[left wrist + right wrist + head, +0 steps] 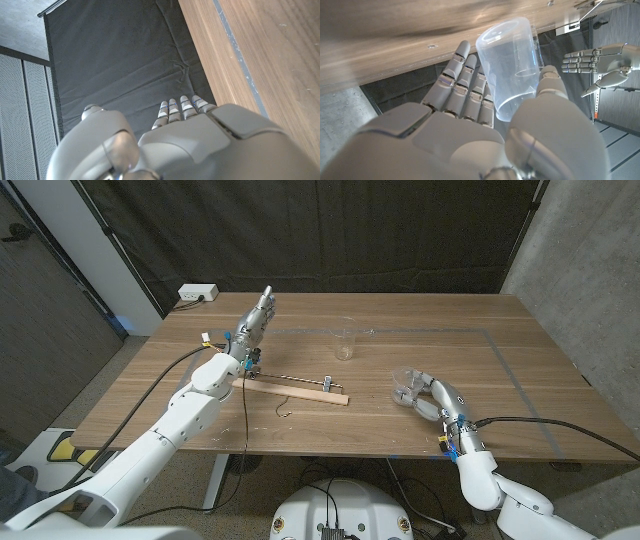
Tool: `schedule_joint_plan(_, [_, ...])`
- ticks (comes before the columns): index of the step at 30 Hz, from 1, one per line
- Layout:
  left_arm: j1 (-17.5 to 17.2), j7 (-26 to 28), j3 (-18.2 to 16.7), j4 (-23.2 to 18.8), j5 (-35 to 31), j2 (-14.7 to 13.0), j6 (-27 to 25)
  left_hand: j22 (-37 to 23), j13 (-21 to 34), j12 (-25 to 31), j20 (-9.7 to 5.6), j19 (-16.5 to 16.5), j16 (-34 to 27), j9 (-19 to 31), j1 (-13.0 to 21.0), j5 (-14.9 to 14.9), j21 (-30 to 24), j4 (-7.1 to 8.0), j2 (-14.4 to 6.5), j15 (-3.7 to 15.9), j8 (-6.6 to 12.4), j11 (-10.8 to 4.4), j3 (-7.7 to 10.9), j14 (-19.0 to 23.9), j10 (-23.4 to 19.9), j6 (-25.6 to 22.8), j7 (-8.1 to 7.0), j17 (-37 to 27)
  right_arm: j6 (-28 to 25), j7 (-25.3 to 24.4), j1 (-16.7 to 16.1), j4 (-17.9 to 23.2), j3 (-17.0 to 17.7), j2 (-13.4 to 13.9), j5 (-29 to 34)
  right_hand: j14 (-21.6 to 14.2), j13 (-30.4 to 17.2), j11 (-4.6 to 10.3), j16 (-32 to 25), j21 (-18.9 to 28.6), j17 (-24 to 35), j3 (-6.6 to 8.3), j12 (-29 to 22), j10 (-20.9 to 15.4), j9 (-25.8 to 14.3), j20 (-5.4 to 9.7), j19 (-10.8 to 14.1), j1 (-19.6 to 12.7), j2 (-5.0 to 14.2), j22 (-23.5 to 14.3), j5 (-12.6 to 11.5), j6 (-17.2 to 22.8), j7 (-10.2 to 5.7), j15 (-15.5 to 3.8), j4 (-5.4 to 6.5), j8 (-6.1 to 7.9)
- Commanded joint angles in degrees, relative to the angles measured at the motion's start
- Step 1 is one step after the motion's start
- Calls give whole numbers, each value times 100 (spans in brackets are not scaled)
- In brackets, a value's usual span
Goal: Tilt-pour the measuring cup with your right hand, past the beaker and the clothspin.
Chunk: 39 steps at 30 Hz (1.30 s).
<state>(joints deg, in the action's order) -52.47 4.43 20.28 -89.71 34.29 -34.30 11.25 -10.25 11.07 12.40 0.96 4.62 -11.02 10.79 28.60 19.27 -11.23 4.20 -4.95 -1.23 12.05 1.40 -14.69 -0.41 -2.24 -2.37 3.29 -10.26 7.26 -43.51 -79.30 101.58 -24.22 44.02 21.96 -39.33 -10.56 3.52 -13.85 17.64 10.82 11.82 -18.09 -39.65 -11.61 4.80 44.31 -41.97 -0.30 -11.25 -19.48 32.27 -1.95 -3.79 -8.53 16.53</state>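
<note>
While the left hand [256, 318] hovers spread, the right hand [432, 395] grips the tilted measuring cup [405, 387].

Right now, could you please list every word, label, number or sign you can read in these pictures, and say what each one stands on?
No text can be read in these pictures.
The measuring cup held in the right hand shows no graduation marks or numbers.
The beaker is too small to show any marking.
The power strip at the table's far corner shows no legible label.
The left hand bears no lettering.
</note>
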Motion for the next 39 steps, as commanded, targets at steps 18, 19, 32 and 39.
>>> schedule_joint_plan(18, [-311, 7, -186, -383, -51, -344, 17, -26, 8, -20, 24, 10, -9, 12, 32, -18, -37, -7, -34, -36, -10, -1, -46, 71, -90, -89, 29, -30, -470, 993, 370, 672, 436, -43, -810, -172, -28, -85, 87, -5, 22, 140, 27, -181, -25, 662, 100, -178, 335, -29, 298, 420, -153, -580, 82, -40])
schedule_joint_plan(19, [-325, -12, -192, -394, -34, -360, 8, -26, 8, -18, 25, 9, -9, 12, 34, -19, -37, -7, -36, -39, -11, -5, -46, 72, -95, -89, 29, -30, -459, 1030, 440, 640, 414, -53, -808, -157, -28, -83, 98, -14, 22, 146, 37, -169, -25, 649, 78, -190, 345, -29, 312, 424, -150, -573, 80, -43])
schedule_joint_plan(32, [-484, -472, -187, -375, 165, -470, 174, -26, 9, -22, 22, 7, -9, 12, 51, -29, -39, -7, -49, -45, -17, 3, -54, 84, -96, -90, 32, -30, -519, 1405, 1218, 391, 163, -132, -710, -93, -30, -120, 151, -41, 23, 171, 86, -136, -27, 641, 26, -253, 387, -30, 414, 413, -131, -519, 66, -82])
schedule_joint_plan(39, [-681, -364, -169, -592, 14, -572, 190, -26, 9, -25, 21, 10, -7, 13, 59, -34, -38, -7, -53, -43, -25, -8, -60, 86, -94, -79, 29, -30, -648, 1578, 1444, 373, 111, -96, -727, -97, -30, -159, 159, -44, 24, 183, 92, -157, -28, 635, 23, -281, 408, -30, 451, 417, -133, -513, 61, -95])
